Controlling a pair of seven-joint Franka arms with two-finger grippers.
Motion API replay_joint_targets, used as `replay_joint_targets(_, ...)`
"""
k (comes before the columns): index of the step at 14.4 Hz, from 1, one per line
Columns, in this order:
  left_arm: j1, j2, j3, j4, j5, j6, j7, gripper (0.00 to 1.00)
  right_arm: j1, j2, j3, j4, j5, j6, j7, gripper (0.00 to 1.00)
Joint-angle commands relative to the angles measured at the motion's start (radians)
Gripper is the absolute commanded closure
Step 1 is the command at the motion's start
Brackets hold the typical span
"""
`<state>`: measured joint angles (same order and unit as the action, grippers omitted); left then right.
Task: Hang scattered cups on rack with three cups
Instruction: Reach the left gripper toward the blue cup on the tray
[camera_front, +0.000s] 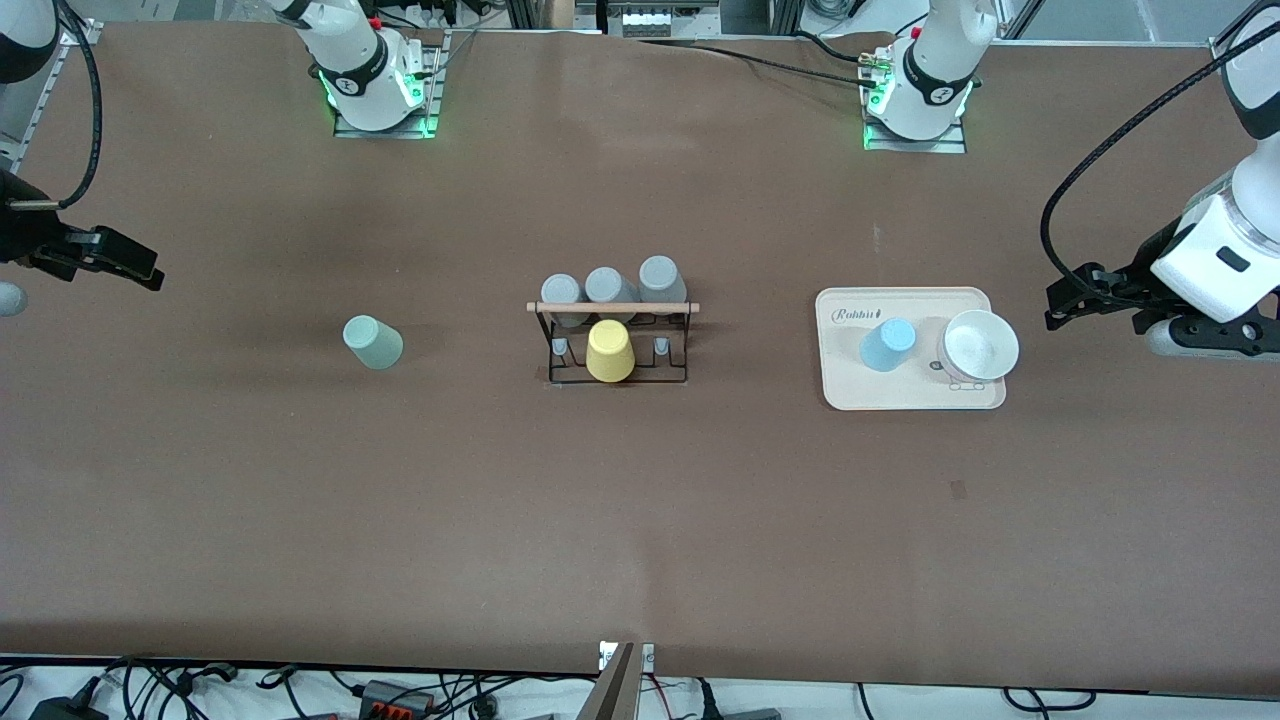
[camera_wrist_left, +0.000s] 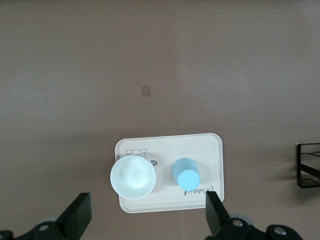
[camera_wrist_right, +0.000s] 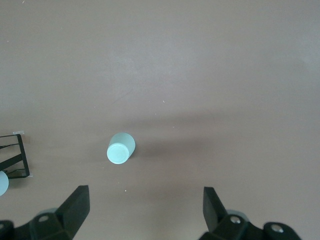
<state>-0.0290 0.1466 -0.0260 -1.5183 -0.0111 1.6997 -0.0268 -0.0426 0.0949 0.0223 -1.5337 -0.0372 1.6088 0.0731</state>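
Rack (camera_front: 612, 340) mid-table, holding three grey cups (camera_front: 607, 288) and a yellow cup (camera_front: 609, 351); mint cup (camera_front: 372, 342) on table toward right arm's end of rack; blue cup (camera_front: 887, 345) on cream tray (camera_front: 850, 392) toward left arm's end, beside white bowl (camera_front: 977, 346); left gripper (camera_front: 1085, 298) over table beside the tray, right gripper (camera_front: 105, 262) over table's right-arm end, jaws of both open, empty

Matt cups (camera_front: 373, 342) (plastic-looking), wire rack (camera_front: 614, 345), wooden dowel (camera_front: 612, 307)

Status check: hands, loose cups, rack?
Left hand and right hand open, empty, at table ends. Mint cup on table, blue cup on tray. Rack unobstructed.
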Motion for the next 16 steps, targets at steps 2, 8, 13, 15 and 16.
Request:
replay_joint_targets(2, 0.001, 0.002, -0.003, -0.011, -0.009, 0.009, 0.01, 0.0, -0.008, 0.005, 0.005, 0.001, 0.019, 0.003, -0.094, 0.0)
replay_joint_targets(8, -0.025, 0.131, -0.009, 0.003, -0.007, 0.008, 0.011, 0.0, -0.008, 0.074, 0.007, -0.003, 0.017, -0.006, -0.217, 0.0)
replay_joint_targets(13, -0.055, 0.246, -0.022, -0.017, -0.007, 0.011, 0.01, 0.0, 0.003, 0.102, 0.013, -0.009, 0.019, -0.018, -0.201, 0.0)
replay_joint_targets(15, -0.057, 0.249, -0.025, -0.063, -0.009, 0.029, 0.004, 0.0, 0.003, 0.103, 0.015, -0.011, 0.019, -0.041, -0.199, 0.0)
replay_joint_targets(16, -0.055, 0.245, -0.026, -0.107, -0.009, 0.066, 0.004, 0.0, 0.001, 0.105, 0.015, -0.013, 0.019, -0.052, -0.2, 0.0)
